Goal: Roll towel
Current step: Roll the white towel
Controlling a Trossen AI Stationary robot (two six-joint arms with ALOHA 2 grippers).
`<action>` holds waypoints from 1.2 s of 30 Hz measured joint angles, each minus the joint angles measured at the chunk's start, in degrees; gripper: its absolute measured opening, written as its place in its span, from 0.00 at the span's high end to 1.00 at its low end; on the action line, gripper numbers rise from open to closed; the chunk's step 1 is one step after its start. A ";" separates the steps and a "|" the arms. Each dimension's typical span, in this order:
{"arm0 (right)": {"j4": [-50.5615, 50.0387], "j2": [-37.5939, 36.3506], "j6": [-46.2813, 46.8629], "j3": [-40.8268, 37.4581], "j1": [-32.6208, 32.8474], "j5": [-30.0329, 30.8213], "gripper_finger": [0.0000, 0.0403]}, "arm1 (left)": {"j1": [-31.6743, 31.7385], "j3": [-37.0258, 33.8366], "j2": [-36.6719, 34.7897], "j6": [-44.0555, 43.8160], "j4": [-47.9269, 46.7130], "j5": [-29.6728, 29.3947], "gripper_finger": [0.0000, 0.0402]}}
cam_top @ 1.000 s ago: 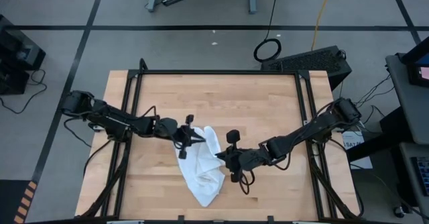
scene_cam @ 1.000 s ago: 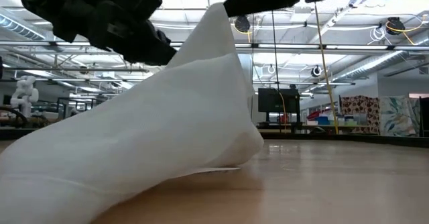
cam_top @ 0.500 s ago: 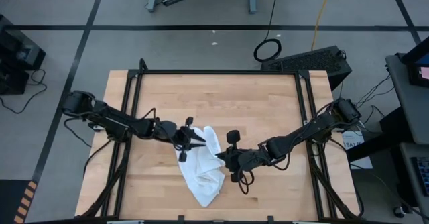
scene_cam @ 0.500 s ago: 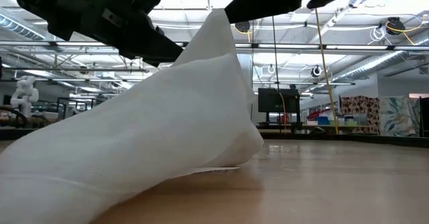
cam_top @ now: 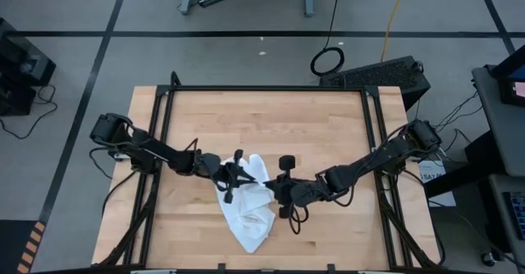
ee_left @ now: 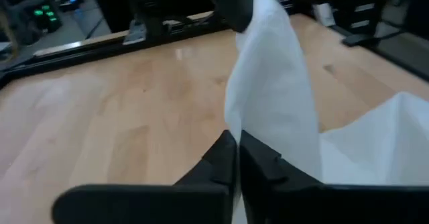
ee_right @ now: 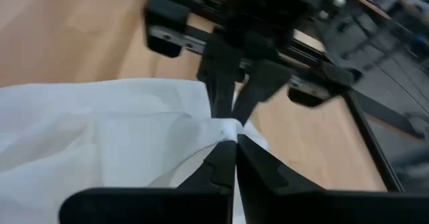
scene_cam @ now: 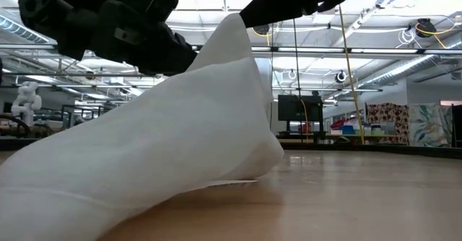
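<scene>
The white towel (cam_top: 248, 208) lies crumpled near the table's front middle. Its near end rests on the wood and its far end is pulled up into a peak (scene_cam: 234, 21). My right gripper (cam_top: 273, 189) comes in from the table's right and is shut on that peak. My left gripper (cam_top: 239, 175) comes in from the left and is shut on the raised cloth just below the peak. In the low view the towel (scene_cam: 166, 147) slopes down from the peak to the tabletop. My left gripper pinches the towel's raised edge (ee_left: 232, 122) between its two shut fingers, at their tips, coming nearly level from the table's left. The cloth runs up from there to the peak. My right gripper pinches the bunched tip of the peak (ee_right: 226, 129) between its two fingers, slanting down from the table's right. The towel hangs from it as a tent, its lower part on the table.
Bare wood (cam_top: 271, 122) spans the table's far half and both sides of the towel. Black frame rails (cam_top: 164, 110) run along the table's left, right and far edges. Benches and screens stand in the room beyond the table.
My left gripper has gone toward the table's right and down, up to the towel's raised part. Its fingers were already nearly shut half a second ago and are shut on the cloth's edge now. The towel keeps its tent shape, and its peak stays in my right gripper.
</scene>
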 joint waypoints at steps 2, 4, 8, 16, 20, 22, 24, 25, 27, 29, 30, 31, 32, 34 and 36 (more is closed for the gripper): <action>-0.32 -0.12 2.38 0.00 0.53 3.25 0.94 | -0.23 0.00 -0.86 1.44 -0.02 -0.89 0.98; -2.79 -1.08 5.31 0.00 1.34 5.77 0.87 | -0.72 -0.02 -2.40 2.98 -1.00 -1.83 0.99; -9.80 -4.42 11.56 0.00 3.37 7.64 0.71 | -1.08 -0.02 -6.22 4.57 -3.94 -2.96 0.99; -22.27 -5.04 25.21 0.00 6.32 4.60 0.53 | -4.00 0.00 -11.87 7.76 -11.04 -2.92 1.00; -20.52 -0.84 27.00 -0.97 6.37 0.73 0.54 | -6.54 -0.04 -12.26 9.10 -17.86 -2.93 1.00; -16.60 1.58 26.15 -1.41 6.31 -2.16 0.56 | -7.51 -0.07 -12.26 8.26 -20.33 -5.11 1.00; -14.02 4.42 25.52 -1.56 6.31 -3.79 0.58 | -8.34 -0.07 -12.33 7.15 -20.94 -7.48 1.00; -12.75 5.84 25.08 -1.58 6.31 -4.00 0.59 | -8.75 -0.07 -12.45 6.84 -21.20 -8.30 1.00; -10.49 8.41 23.98 -1.62 6.25 -4.04 0.59 | -9.40 -0.07 -12.48 6.04 -21.21 -9.34 1.00; -7.76 10.52 23.18 -1.60 5.82 -3.92 0.59 | -9.68 -0.07 -12.61 5.75 -21.25 -9.61 1.00; -6.84 11.49 22.91 -1.60 5.46 -3.26 0.59 | -9.76 -0.07 -12.67 5.69 -21.10 -9.69 1.00; -6.16 12.43 22.79 -1.60 5.10 -1.51 0.59 | -9.76 -0.07 -12.69 5.37 -21.05 -10.08 1.00; -5.22 13.26 22.75 -1.60 4.77 0.24 0.58 | -9.76 -0.07 -12.69 4.77 -21.09 -10.78 1.00; -4.19 13.90 22.10 -1.60 4.24 2.13 0.59 | -9.76 -0.07 -12.74 4.22 -21.15 -12.11 1.00; -4.26 13.85 21.28 -1.60 3.83 3.02 0.63 | -9.76 -0.07 -12.80 4.12 -21.10 -12.46 1.00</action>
